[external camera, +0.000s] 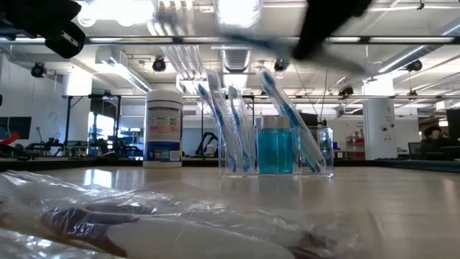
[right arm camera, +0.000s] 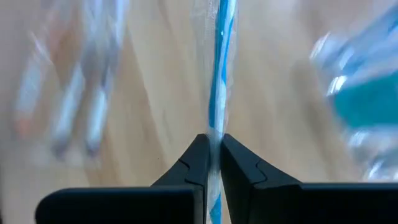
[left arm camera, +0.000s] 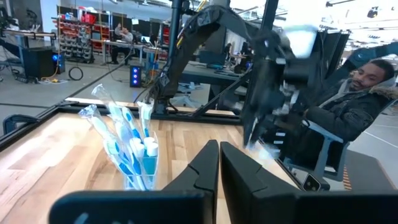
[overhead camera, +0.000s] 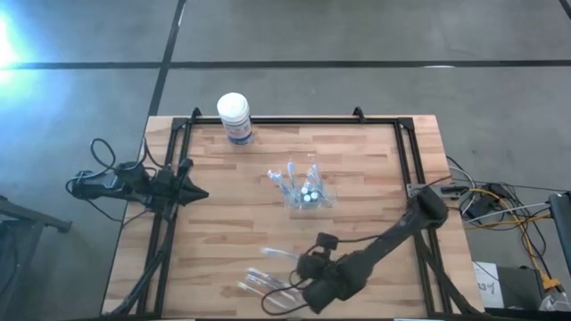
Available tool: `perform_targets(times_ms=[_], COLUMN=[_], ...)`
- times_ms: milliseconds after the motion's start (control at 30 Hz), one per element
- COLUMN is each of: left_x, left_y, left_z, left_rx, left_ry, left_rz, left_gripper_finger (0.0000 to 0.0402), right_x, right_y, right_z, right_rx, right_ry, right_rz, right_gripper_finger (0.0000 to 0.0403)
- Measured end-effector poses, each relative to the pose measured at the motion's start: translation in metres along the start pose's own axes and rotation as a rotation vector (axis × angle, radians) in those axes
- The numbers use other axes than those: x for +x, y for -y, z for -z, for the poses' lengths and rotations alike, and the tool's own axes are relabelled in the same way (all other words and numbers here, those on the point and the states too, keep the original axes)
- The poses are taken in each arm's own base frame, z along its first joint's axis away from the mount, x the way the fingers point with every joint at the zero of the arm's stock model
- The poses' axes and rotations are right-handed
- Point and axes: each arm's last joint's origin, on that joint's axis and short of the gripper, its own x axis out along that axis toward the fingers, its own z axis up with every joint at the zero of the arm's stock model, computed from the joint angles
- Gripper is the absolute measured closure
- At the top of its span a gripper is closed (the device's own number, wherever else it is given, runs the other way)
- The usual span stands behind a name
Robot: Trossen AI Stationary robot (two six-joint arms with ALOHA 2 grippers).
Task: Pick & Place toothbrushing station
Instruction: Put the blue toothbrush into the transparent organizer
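Right pincer pinches a wrapped toothbrush; left pincer pressed together.

High view: the toothbrushing station [overhead camera: 305,190] stands mid-tabletop [overhead camera: 375,152], bare wood all round; right pincer [overhead camera: 299,283] sits toward the near edge, left pincer [overhead camera: 202,192] toward the left rail. Right wrist view: fingers clamp the wrapped toothbrush [right arm camera: 219,74].

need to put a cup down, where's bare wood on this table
Bare wood lies between the left gripper and the clear holder, and along the far right. Crowded: the near edge, with wrapped toothbrushes by the right gripper.
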Motion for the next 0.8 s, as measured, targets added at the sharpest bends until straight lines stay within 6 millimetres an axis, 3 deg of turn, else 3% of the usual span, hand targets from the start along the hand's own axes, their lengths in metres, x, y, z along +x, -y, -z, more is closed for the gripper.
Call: perform_targets(times_ms=[133,367,567,800], left_x=[0.001,0.007,0.013,0.020], left_y=[0.000,-0.001,-0.003,-0.004], left_z=[0.002,0.009,0.015,0.021], left_rx=[0.000,-0.002,0.035,0.079], left_ry=[-0.003,0.028,0.087,0.074], left_rz=[-0.001,0.003,0.003,-0.007], left_gripper_finger=[0.0381,0.0382,0.0382,0.0381], right_x=[-0.034,-0.047,-0.024,-0.011], right_y=[0.013,0.042,0.077,0.111], right_z=[-0.008,0.000,0.015,0.021], right_rx=[0.010,-0.008,-0.026,-0.081], right_ry=[0.251,0.503,0.637,0.805], right_rz=[-0.079,-0.179,-0.179,-0.158], right_gripper_finger=[0.0384,0.0385,0.0385,0.0385])
